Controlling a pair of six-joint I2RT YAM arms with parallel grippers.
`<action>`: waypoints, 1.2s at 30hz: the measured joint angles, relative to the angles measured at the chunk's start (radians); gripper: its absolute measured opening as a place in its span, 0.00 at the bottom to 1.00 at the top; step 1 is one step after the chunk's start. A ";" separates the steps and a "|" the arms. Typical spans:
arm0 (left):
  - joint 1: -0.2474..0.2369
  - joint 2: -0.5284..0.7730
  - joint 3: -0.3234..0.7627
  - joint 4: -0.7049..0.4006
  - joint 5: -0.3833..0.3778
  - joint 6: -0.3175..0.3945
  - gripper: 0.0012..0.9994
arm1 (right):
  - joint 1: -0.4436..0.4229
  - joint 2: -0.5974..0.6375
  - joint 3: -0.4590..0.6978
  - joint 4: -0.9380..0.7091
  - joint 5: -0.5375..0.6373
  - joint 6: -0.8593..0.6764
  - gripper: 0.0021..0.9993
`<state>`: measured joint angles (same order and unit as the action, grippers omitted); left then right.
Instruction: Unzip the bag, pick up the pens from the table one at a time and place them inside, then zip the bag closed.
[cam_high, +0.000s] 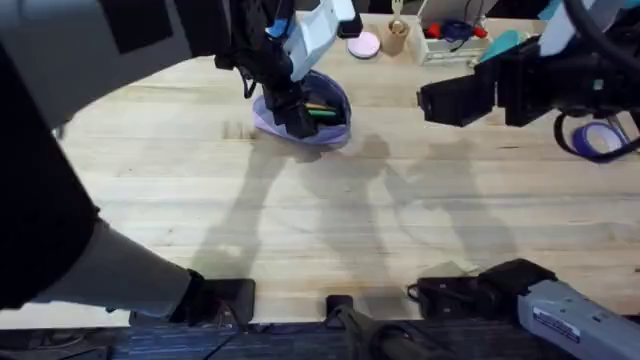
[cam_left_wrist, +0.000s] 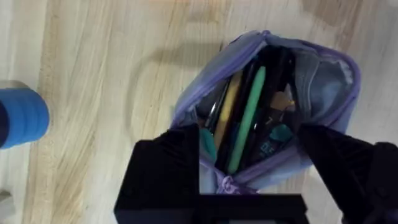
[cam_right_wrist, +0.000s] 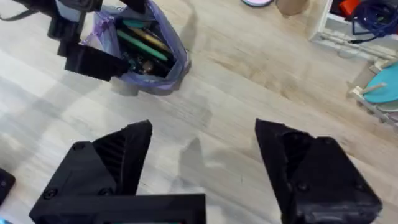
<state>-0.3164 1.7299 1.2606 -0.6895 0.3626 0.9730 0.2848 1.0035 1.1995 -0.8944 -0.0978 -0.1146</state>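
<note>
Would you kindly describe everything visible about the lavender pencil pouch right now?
The pouch is soft lavender fabric, unzipped and gaping wide on the wooden table, far from the bases. Inside lie a bright green pen, a yellowish one and darker items. The left gripper straddles its near end, fingers open around the zipper end.

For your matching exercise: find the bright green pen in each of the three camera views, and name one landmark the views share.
Overhead: bright green pen inside the open lavender fabric pouch, top centre.
Left wrist: centre, lying lengthwise in the pouch.
Right wrist: upper left, in the pouch.
Shared landmark: the pouch's purple zipper rim.
</note>
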 joint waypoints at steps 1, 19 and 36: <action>0.000 -0.006 0.000 -0.003 0.000 0.000 0.99 | 0.000 0.000 0.000 0.000 0.000 0.000 1.00; 0.272 -0.214 0.000 -0.138 0.200 -0.069 0.99 | 0.000 0.000 0.000 0.000 0.000 0.000 1.00; 0.461 -0.214 0.000 -0.095 0.239 -0.071 0.99 | 0.000 0.043 0.000 0.001 0.000 0.003 1.00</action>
<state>0.1451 1.5154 1.2606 -0.7846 0.6017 0.9024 0.2848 1.0463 1.1995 -0.8936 -0.0978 -0.1116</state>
